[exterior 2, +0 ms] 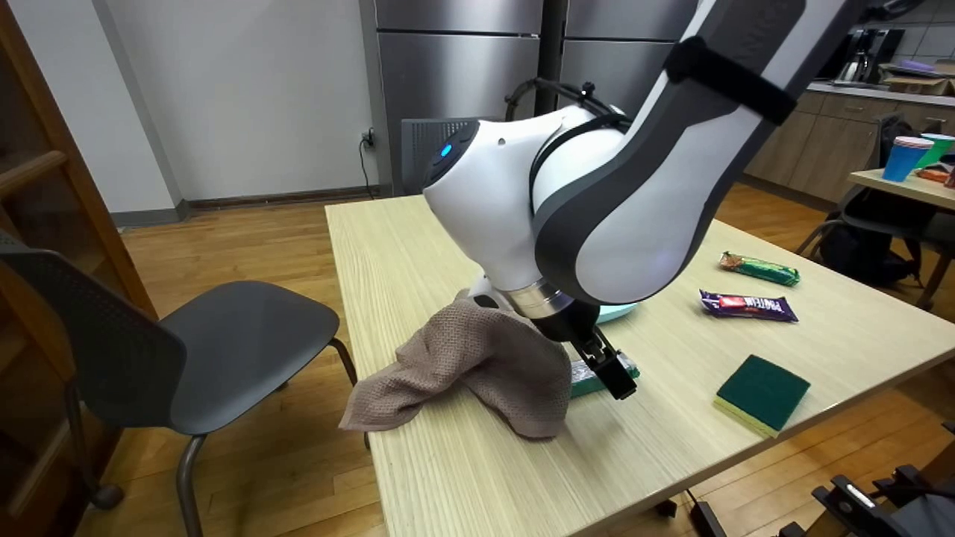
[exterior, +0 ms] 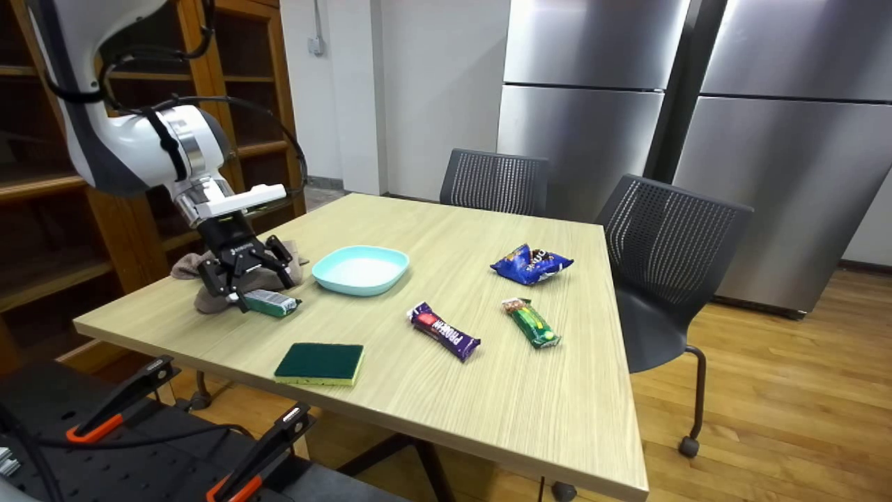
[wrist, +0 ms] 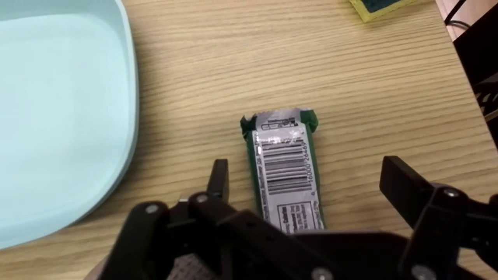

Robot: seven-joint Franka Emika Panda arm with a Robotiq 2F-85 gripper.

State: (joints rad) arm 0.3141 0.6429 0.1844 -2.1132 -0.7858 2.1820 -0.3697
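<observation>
The table (exterior: 446, 233) carries three wrapped bars (wrist: 286, 171), one of them nearest the tool (exterior: 265, 294), plus one cloth (exterior 2: 477, 358), one plate (exterior: 360, 270), one sponge (exterior: 319, 362) and one packet (exterior: 531, 265).

A snack bar (wrist: 286, 171) in a glossy green wrapper lies flat on the bench (wrist: 249, 70), its pale back panel upward, printed with a black barcode and small dark text. The end seen whole in the wrist view is crimped, its green corners creased; the near end is hidden there. It shows between the parted jaws, with a gap on either side, near the pale blue dish (wrist: 131, 97) and just beside the grey-brown towel (exterior 2: 477, 358).
</observation>
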